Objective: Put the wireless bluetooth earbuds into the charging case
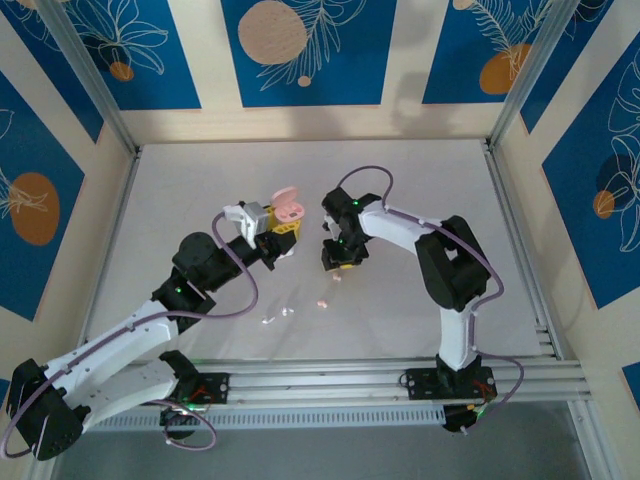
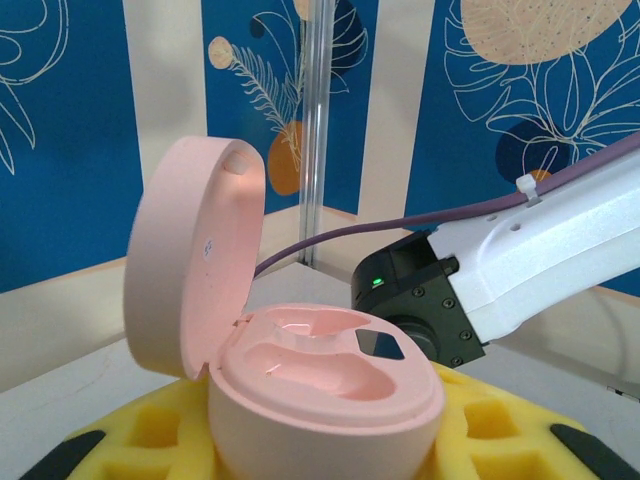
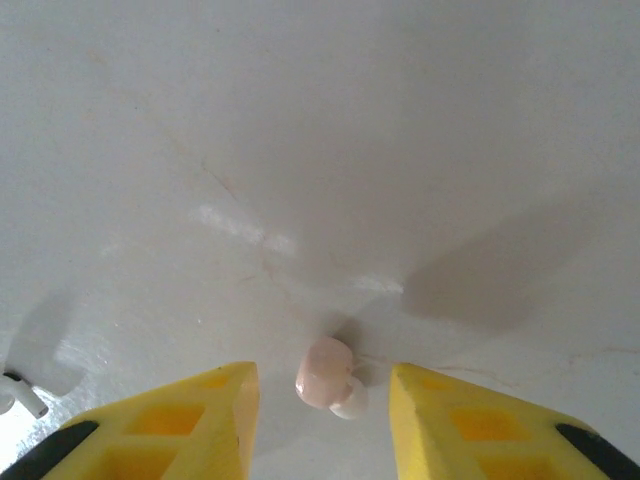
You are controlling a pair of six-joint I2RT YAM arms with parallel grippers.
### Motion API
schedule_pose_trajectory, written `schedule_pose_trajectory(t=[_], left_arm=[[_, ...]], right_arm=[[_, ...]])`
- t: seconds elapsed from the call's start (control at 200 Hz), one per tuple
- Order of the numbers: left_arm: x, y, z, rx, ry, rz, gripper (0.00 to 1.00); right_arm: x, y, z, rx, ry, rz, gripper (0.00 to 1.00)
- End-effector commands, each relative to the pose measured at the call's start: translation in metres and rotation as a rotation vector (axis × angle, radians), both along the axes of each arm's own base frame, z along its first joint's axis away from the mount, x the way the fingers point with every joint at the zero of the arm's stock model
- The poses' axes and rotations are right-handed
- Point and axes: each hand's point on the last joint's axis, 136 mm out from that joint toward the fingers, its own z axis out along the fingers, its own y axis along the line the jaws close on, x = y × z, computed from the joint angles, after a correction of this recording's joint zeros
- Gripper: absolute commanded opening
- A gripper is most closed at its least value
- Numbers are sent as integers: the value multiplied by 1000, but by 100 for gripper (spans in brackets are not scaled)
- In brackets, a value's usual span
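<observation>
Now right hand (image 3: 320,425), parted, straddles pink earbud (image 3: 323,383) on counter (image 3: 300,150): lower squarely, pinch gently, while left hand (image 1: 283,232) clamps the open pink charging case (image 2: 320,385).

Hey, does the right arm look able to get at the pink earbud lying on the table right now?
Probably yes: the pink earbud lies on the table between the right gripper's spread fingers, with nothing covering it.
</observation>
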Motion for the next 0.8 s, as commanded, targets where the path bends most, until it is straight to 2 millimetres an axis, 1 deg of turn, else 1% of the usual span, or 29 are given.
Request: schedule_pose_trajectory(t=[0.0, 0.18, 0.385, 0.795], left_arm=[[-1, 7, 10, -24, -32, 20, 23], [-2, 9, 9, -22, -31, 24, 23], [-3, 9, 9, -23, -32, 25, 23], [-2, 9, 9, -25, -30, 22, 23]], right_arm=[[-4, -2, -4, -65, 21, 29, 41], [-5, -3, -9, -109, 21, 43, 40], [-10, 0, -15, -119, 43, 63, 36], [-10, 0, -20, -155, 39, 71, 30]])
